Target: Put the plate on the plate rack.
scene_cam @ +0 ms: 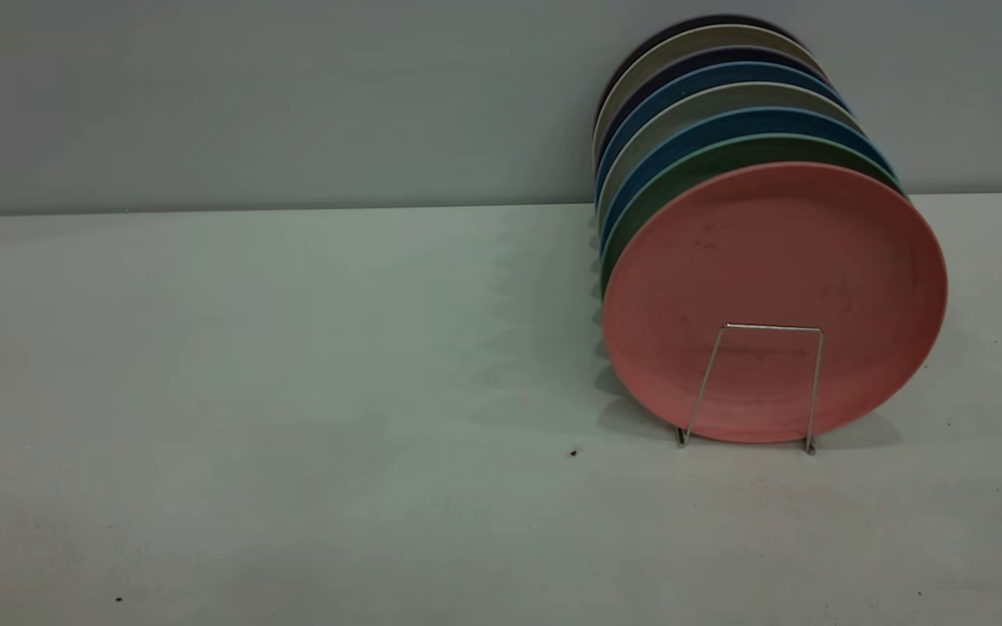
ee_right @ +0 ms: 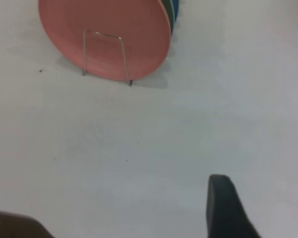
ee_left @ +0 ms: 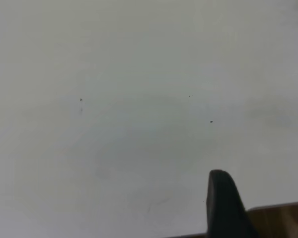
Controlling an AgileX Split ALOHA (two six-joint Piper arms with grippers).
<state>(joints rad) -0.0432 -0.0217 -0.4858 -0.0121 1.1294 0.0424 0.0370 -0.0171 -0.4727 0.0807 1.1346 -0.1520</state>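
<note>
The plate (scene_cam: 775,296) stood on edge at the front of a row of upright plates in the plate rack (scene_cam: 760,382), its face behind the rack's foremost wire loop, toward the right side of the bench (scene_cam: 249,391) near the back wall. A green plate (scene_cam: 684,178) stood just behind it, with blue and grey ones farther back. The left tool (ee_left: 260,208) hung over bare bench, fingers spread apart and holding nothing. The right tool (ee_right: 260,208) hovered well apart from the rack, likewise spread and empty.
</note>
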